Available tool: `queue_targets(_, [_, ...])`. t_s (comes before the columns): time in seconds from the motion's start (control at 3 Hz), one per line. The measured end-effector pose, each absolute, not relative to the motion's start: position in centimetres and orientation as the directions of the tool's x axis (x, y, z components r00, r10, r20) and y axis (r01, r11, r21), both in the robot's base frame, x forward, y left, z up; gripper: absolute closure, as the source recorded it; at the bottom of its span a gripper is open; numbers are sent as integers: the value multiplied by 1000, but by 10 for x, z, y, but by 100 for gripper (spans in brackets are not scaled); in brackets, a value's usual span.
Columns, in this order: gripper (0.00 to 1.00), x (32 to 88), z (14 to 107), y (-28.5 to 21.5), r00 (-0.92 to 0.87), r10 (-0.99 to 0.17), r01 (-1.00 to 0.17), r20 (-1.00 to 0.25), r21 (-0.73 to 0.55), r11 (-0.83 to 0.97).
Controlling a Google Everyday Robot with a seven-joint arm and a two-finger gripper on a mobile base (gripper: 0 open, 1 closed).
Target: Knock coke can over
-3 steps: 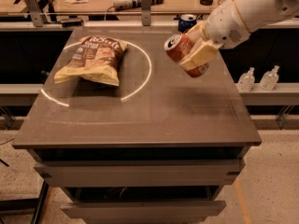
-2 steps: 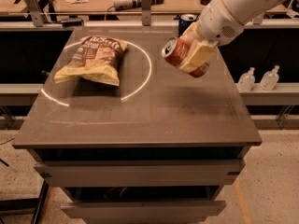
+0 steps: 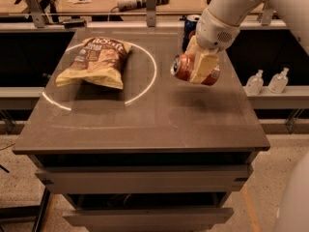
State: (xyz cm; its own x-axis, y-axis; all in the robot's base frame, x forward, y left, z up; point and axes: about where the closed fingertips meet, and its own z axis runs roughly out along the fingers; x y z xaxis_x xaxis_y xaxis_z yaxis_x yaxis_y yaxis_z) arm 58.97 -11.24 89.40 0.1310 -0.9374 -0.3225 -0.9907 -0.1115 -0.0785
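Note:
The coke can (image 3: 182,67) is red-orange with a silver top. It lies tilted on its side, top pointing left, and hangs above the right half of the dark table (image 3: 145,124); its shadow falls on the tabletop below it. My gripper (image 3: 203,73) reaches down from the upper right on the white arm. Its cream fingers (image 3: 204,62) are shut around the can's body and hide the can's middle.
A blue Pepsi can (image 3: 191,25) stands at the table's back edge, just behind the gripper. A chip bag (image 3: 95,62) lies on the left half inside a white circle mark. Two small bottles (image 3: 268,81) stand on a shelf to the right.
The gripper with the can has moved slightly down toward the tabletop. The can stays tilted on its side. The chip bag has not moved.

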Motion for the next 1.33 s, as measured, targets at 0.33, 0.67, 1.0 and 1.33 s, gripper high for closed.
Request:
queue_targets(0.33, [100, 588, 882, -117, 127, -958, -992, -259, -48, -119])
queue_targets(0.67, [100, 582, 874, -120, 128, -970, -992, -208, -27, -125])
queue_targets(1.0, [100, 578, 870, -121, 138, -976, -990, -171, -6, -139])
queue_targets(1.33, [100, 575, 865, -120, 155, -978, -987, -138, 13, -158])
